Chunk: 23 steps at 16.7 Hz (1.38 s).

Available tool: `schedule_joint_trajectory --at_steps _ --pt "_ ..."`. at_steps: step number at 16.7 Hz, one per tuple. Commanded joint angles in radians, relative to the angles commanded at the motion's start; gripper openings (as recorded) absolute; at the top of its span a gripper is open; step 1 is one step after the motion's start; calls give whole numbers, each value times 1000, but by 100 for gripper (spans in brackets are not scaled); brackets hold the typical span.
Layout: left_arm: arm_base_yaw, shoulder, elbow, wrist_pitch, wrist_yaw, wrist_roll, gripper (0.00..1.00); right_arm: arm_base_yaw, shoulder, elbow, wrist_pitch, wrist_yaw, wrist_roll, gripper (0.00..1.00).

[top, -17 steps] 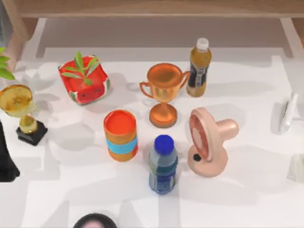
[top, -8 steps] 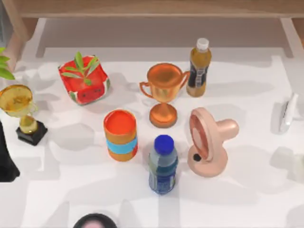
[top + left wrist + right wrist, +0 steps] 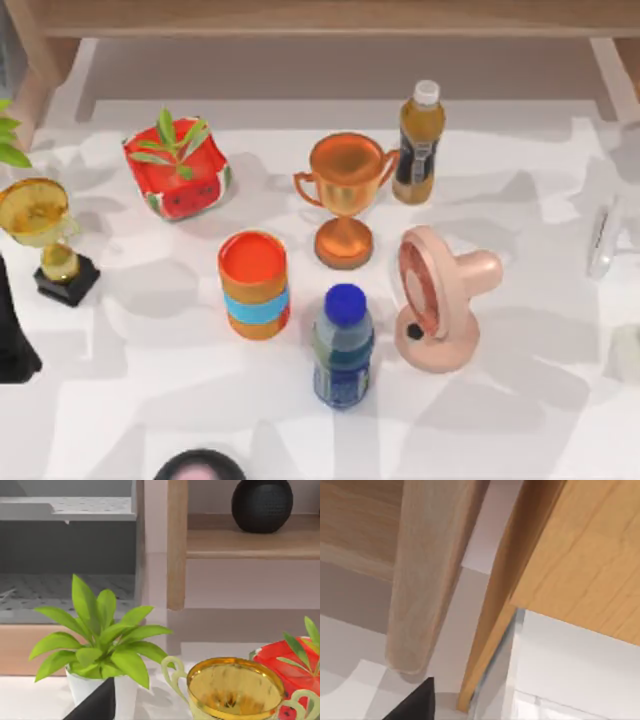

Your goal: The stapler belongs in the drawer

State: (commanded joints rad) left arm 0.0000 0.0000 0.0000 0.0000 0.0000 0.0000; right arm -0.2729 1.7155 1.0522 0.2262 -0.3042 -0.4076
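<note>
- As seen from above, the left arm [image 3: 12,335] appears as a dark shape at the table's left edge; whether its pincer is apart or together cannot be told.
- A gold trophy [image 3: 40,225] on a black base stands just beside that arm; the left wrist view shows its cup [image 3: 232,687] next to a potted green plant [image 3: 100,645].
- A red watermelon-patterned pot [image 3: 178,170] with a green sprig stands to the right of it.
- An orange can [image 3: 254,284] with a blue band stands upright near the centre.
- A copper trophy [image 3: 344,198] stands behind a blue-capped bottle [image 3: 343,347].
- A white-capped amber bottle [image 3: 418,143] stands upright just right of the copper trophy.
- A pink fan [image 3: 440,300] sits right of the blue-capped bottle.
- The stapler [image 3: 602,238] lies on the white table [image 3: 500,420] at its right edge, well apart from the fan.
- The right wrist view shows wooden furniture [image 3: 580,550] and a dark gripper part [image 3: 415,702]; the state of the right pincer cannot be told.
</note>
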Motion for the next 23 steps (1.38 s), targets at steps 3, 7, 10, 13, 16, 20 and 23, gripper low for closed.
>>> schedule_joint_trajectory --at_steps 3,7,10,13,16,20,23 --pt "0 0 0 0 0 0 100 123 72 164 -303 59 210 100" --pt "0 0 0 0 0 0 100 251 186 368 -683 135 463 100" --pt "0 0 0 0 0 0 100 315 268 497 -937 190 626 100" --pt "0 0 0 0 0 0 100 349 337 596 -1152 240 756 100" --pt "0 0 0 0 0 0 100 356 387 660 -1314 278 844 100" --pt "0 0 0 0 0 0 100 347 414 694 -1411 303 891 100" --pt "0 0 0 0 0 0 100 347 414 694 -1411 303 891 100"
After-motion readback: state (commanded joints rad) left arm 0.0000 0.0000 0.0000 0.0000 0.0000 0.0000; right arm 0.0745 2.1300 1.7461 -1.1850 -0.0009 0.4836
